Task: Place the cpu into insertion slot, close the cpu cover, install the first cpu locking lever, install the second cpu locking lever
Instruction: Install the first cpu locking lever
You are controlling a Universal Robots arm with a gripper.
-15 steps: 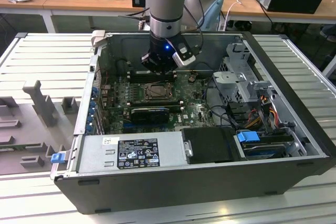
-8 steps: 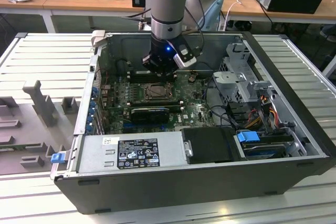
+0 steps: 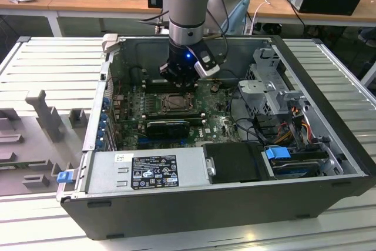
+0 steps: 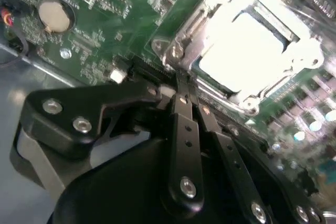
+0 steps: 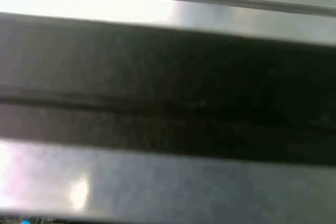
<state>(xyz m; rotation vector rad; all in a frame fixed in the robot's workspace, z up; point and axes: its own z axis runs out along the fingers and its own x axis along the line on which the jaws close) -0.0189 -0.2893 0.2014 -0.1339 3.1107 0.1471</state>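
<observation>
Flat pale cpu — shiny-rimmed insertion slot

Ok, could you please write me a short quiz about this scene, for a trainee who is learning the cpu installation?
1. True or false: the cpu lies on the table, outside the computer.
2. In the second wrist view, what is the pincer nearest to?
A. the power supply
B. the cpu cover
C. the drive cage
3. Fill in: the circuit board around the cpu is coloured ____.

Key: 1 false, it sits on the board, framed by the cover. 2 B. 3 green.
</observation>
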